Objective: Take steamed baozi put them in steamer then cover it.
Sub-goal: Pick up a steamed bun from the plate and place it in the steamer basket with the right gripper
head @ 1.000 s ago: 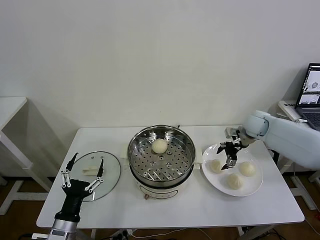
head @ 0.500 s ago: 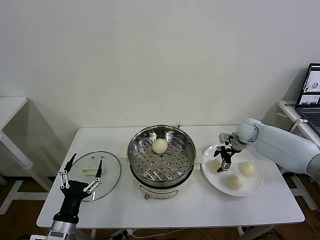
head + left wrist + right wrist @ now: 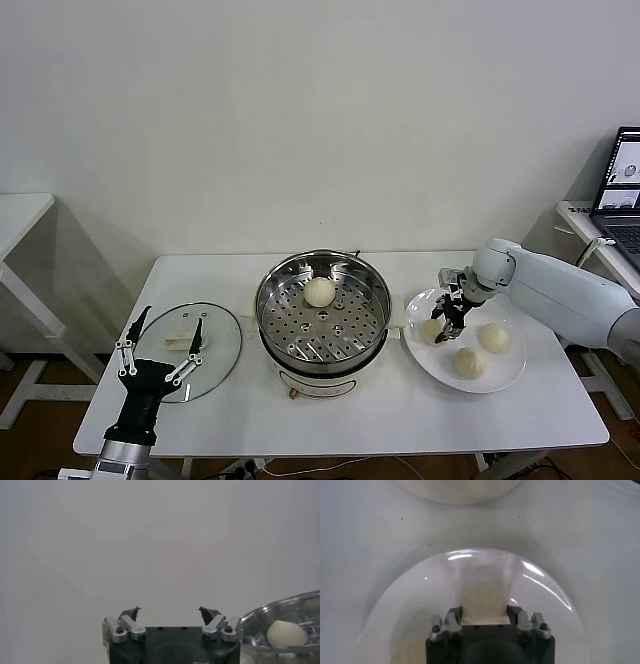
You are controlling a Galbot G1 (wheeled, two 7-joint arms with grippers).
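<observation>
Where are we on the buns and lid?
Done: one bun sits in the steamer. In hand: right gripper is down on a bun on the plate. Left: three plate buns, then the lid beside the open left gripper.

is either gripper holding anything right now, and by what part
The right gripper has its fingers on either side of a baozi on the plate; whether it's clamped can't be told. The left gripper holds nothing.
</observation>
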